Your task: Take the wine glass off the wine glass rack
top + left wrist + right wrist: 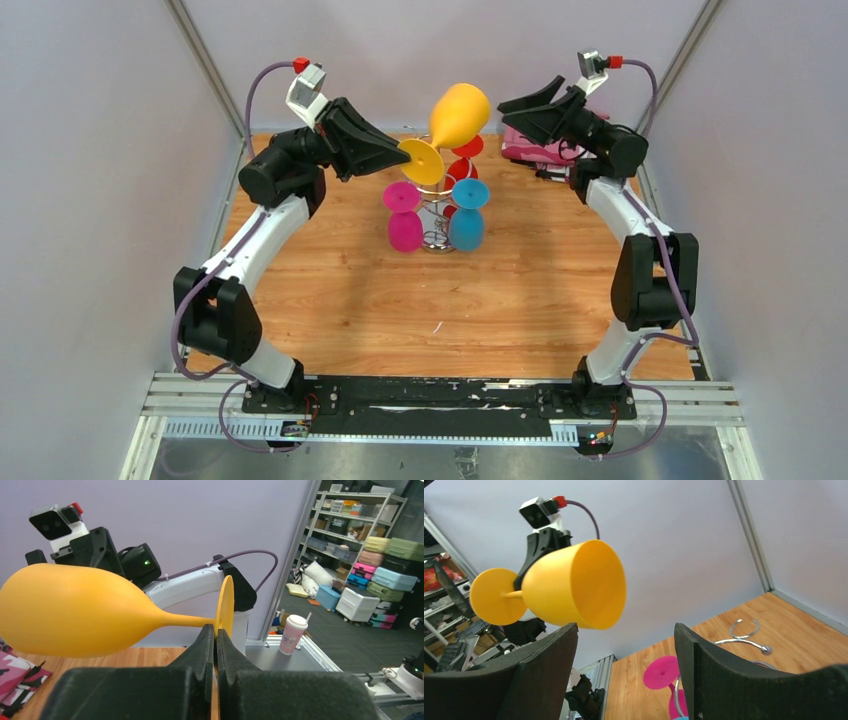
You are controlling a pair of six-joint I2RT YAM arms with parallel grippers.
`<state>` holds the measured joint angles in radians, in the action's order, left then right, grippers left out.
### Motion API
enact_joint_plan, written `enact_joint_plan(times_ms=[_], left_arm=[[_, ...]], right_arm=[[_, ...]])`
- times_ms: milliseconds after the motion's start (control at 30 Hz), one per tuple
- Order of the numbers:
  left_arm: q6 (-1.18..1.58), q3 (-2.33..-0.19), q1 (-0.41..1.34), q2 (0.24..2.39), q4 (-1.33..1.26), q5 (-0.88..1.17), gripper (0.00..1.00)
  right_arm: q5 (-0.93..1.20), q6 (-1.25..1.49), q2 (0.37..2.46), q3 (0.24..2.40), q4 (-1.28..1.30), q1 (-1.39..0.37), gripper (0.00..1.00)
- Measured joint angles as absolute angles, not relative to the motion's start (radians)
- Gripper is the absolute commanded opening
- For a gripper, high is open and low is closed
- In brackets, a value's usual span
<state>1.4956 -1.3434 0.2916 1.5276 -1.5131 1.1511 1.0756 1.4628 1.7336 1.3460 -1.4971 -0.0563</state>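
Observation:
My left gripper [402, 152] is shut on the round foot of a yellow wine glass [458, 113] and holds it raised above the chrome wine glass rack [437, 215], bowl pointing to the back right. In the left wrist view the glass [75, 611] lies sideways, its foot pinched between the jaws of the gripper [216, 632]. A pink glass [404, 230], a blue glass [467, 226] and a red glass [466, 148] hang on the rack. My right gripper [512, 106] is open and empty, just right of the yellow bowl [574, 586].
A pink patterned cloth or bag [530, 148] lies at the back right of the wooden table [400, 310], under the right arm. Grey walls close in the back and both sides. A rack hook [744, 630] shows in the right wrist view.

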Motion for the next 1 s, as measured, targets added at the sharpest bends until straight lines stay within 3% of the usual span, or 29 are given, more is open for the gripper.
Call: enact_joint_plan(times_ms=[533,1000], left_arm=[[1.496,-1.359,0.303,1.594,-1.513,1.15,0.0],[1.585,-1.609,0.271,1.748,-1.516,1.205,0.0]], right_arm=[[1.098,1.52,1.745,1.473,-1.52,-0.181,0.69],[1.103,1.518,1.73,1.447,-1.514,-0.199,0.67]])
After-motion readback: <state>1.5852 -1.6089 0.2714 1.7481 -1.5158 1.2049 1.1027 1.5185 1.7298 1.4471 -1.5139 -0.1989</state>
